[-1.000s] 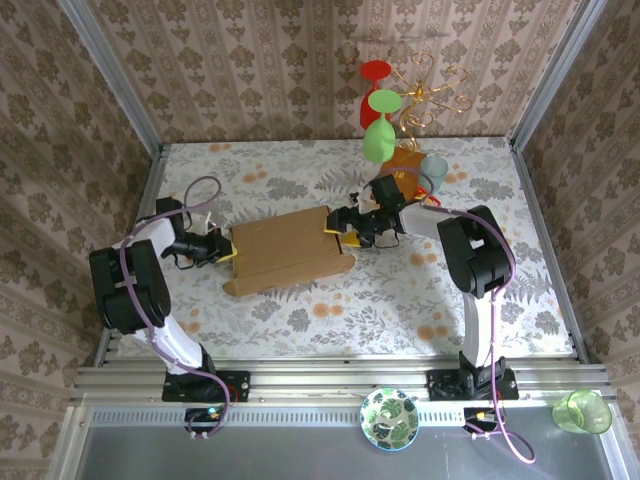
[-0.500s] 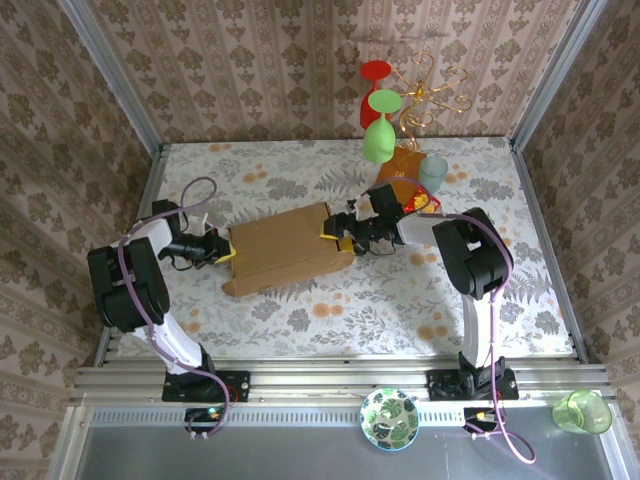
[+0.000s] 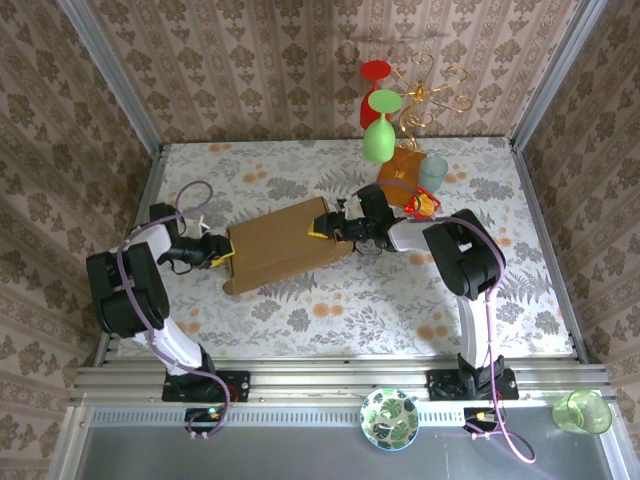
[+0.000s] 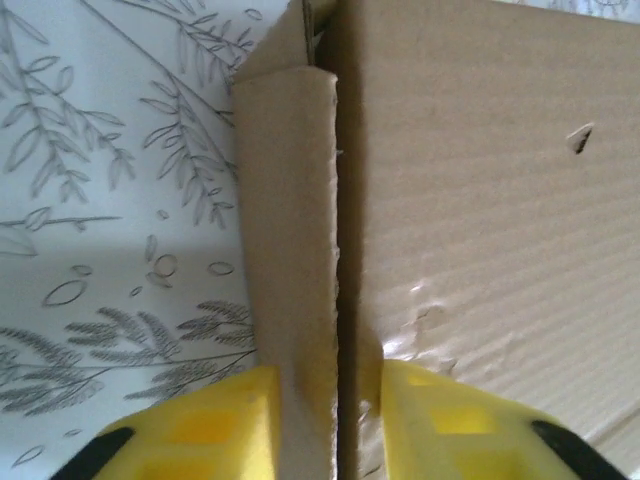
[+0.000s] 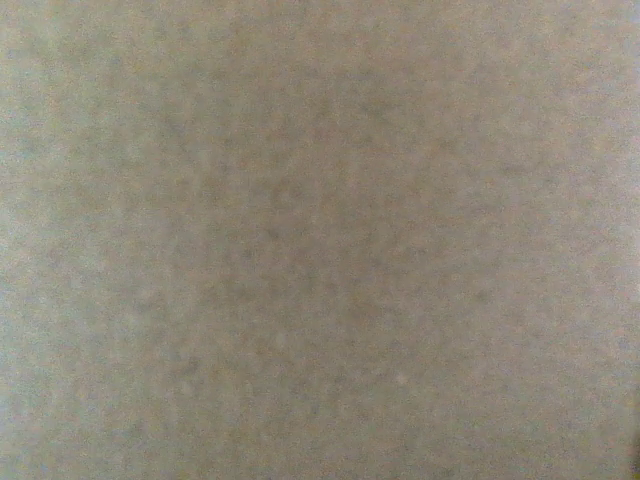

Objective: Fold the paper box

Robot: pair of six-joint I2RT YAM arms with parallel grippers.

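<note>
Two pincers, squeeze untellable: left pincer [image 4: 330,415] straddled an end flap [image 4: 290,220] of the light, stiff paper box [image 3: 283,247], right pincer [image 3: 332,229] sat at the opposite end; flap edges looked grabbable.

The large plain brown corrugated cardboard box [image 3: 285,248] lies a little toward 9 o'clock from the middle of the top view, with one broad panel facing up. Its long axis is tilted: one short end points toward 8 o'clock, the other toward 2 o'clock. The left wrist view shows a ribbed panel [image 4: 480,200] with small dents, and a narrow flap [image 4: 290,220] stands along its 9 o'clock side. In the right wrist view the cardboard is blurred
</note>
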